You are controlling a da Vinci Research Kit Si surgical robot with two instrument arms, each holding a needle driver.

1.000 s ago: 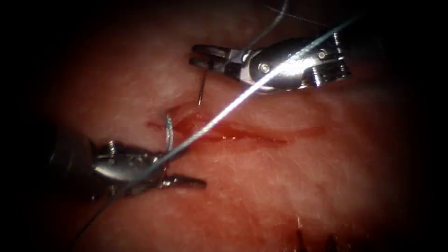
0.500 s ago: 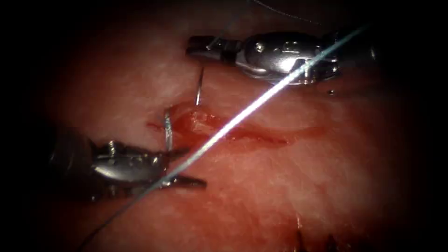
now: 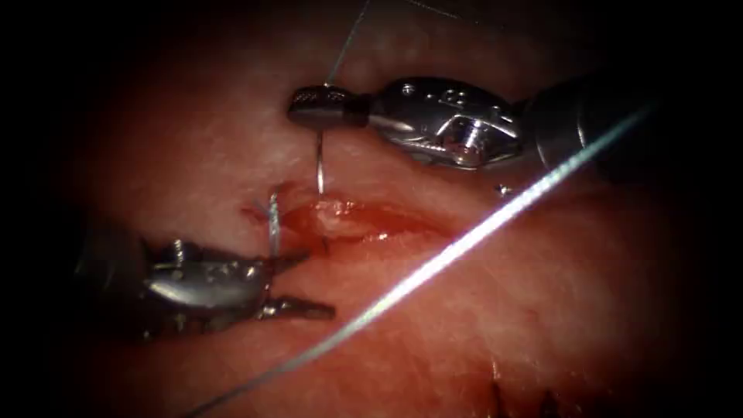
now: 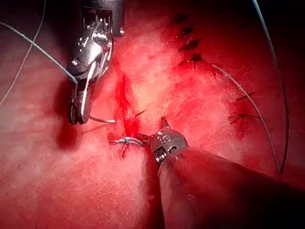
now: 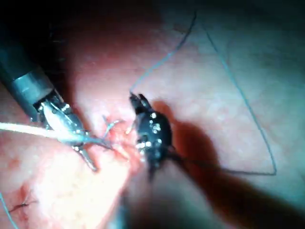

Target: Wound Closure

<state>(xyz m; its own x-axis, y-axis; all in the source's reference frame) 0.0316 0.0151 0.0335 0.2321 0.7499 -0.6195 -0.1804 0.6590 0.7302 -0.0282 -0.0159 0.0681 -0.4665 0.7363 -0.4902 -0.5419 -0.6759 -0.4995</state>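
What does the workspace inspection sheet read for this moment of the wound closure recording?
Surface: tissue; cut gaping, red fluid at its left end.
Job's things: needle passes into the tissue at the cut's left end, and its tip is out beside the left claw; thread runs slantwise across the cut.
Clutter: earlier stitches in the tissue.
Claws: right claw shut on the needle near its tail end; left claw open, holding nothing.
Cables: nothing seen.
Surroundings: nothing seen.
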